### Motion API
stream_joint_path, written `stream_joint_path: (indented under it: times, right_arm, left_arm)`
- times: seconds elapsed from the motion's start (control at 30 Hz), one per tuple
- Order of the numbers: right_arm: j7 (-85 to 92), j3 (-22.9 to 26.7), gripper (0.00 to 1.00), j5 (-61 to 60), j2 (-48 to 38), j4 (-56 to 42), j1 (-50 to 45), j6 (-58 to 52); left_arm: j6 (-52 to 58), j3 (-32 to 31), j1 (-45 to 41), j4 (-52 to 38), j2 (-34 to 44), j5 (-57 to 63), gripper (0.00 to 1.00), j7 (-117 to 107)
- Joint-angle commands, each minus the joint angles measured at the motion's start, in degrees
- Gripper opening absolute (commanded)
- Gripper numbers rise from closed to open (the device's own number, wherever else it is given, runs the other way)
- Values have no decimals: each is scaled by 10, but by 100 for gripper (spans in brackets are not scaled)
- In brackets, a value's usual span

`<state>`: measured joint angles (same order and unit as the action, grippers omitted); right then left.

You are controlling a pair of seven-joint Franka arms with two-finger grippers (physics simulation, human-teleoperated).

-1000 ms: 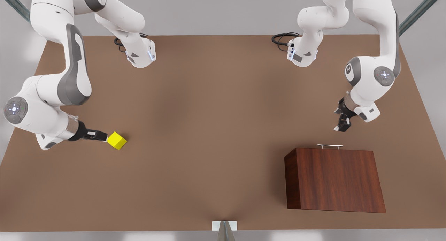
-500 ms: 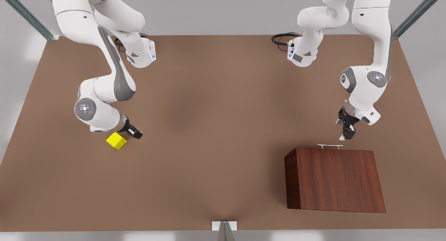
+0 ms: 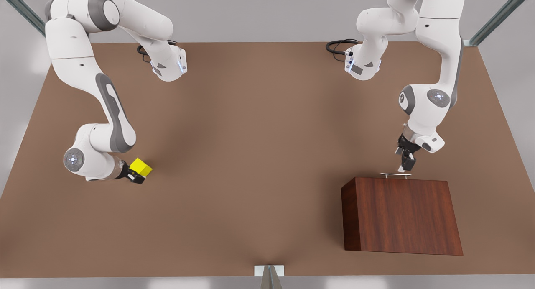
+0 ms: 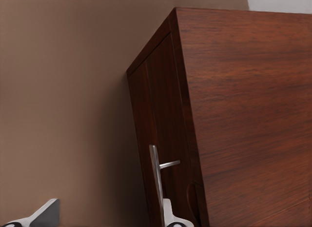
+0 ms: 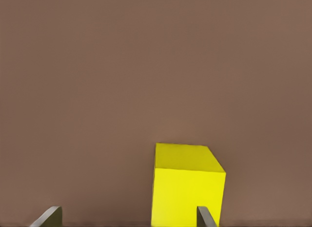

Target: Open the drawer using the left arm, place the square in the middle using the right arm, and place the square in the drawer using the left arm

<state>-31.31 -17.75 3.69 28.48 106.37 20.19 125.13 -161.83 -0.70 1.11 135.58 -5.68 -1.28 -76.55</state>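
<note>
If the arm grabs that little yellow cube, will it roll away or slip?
The yellow cube likely won't roll: it sits flat on the table with square faces. Its flat, parallel sides should suit the right gripper, whose open jaws don't yet flank it. Its smooth-looking surface might slip under a light squeeze.

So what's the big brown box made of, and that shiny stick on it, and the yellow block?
The cabinet looks like dark reddish wood: streaky grain lines run along it. Its handle seems to be smooth silvery metal. The square is flat bright yellow with no marks, maybe plastic or painted; its look leaves that open.
</note>
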Motion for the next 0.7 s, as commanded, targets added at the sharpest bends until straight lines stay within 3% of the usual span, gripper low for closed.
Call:
stream_joint_path:
  times: [0.0, 0.27, 0.67]
  right_arm:
    - [2, 0, 100, 0, -1, 2, 1, 3]
    - [28, 0, 100, 1, 0, 56, 24, 51]
    - [28, 2, 100, 10, 11, 55, 26, 50]
  left_arm:
    - [-4, 0, 2, -1, 0, 2, 100, 0]
    - [-19, -1, 3, -8, -24, 2, 100, 0]
    - [-20, 0, 6, -24, -49, 4, 100, 1]
